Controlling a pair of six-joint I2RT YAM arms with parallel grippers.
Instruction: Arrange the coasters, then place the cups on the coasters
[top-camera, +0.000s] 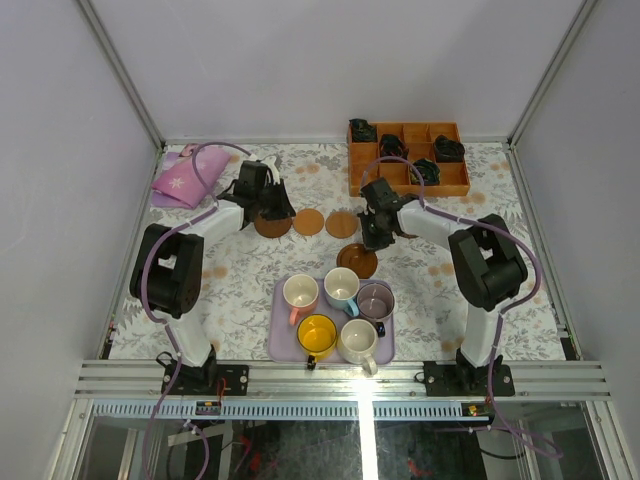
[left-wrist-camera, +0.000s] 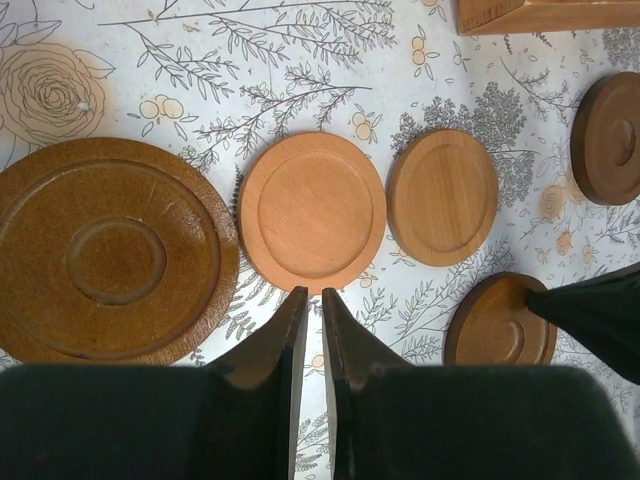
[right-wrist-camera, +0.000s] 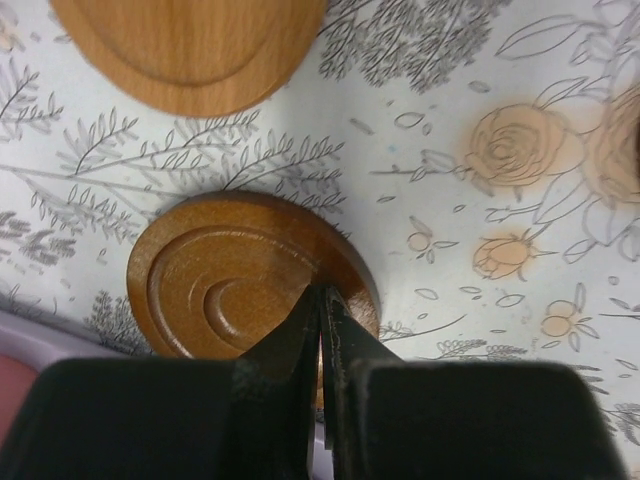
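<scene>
Left arm base (top-camera: 190, 372) and right arm base (top-camera: 468, 375) stand at the near edge of the floral-patterned bench (top-camera: 240, 290). Just beyond and between them, a lavender rectangular tray (top-camera: 283, 347) carries all five small handled cups. The near row holds the yellow cup (top-camera: 317, 335) and the plain cream-white cup (top-camera: 358, 340). The far row holds the cream cup with pink handle (top-camera: 300, 293), the light blue cup (top-camera: 341, 288) and the pale purple cup (top-camera: 376, 299).

Farther out, round wooden coasters lie flat on the bench. A row runs left to right — a dark brown ringed coaster (top-camera: 268, 229), partly under the left arm's wrist, then a left light coaster (top-camera: 308, 221) and a right light coaster (top-camera: 341, 224), close together but not touching. A second dark ringed coaster (top-camera: 357, 260) lies nearer, just beyond the tray. A fifth dark coaster (left-wrist-camera: 608, 138) shows at the right edge of the left wrist view.

Left end effector (left-wrist-camera: 313, 295): fingers a narrow slit apart with nothing between them, tips just beside the rim of the left light coaster. Right end effector (right-wrist-camera: 322, 295): fingers pressed together, tips over the rim of the second dark ringed coaster — contact cannot be told.

An orange-brown wooden compartment box (top-camera: 410, 190) sits at the far right.
</scene>
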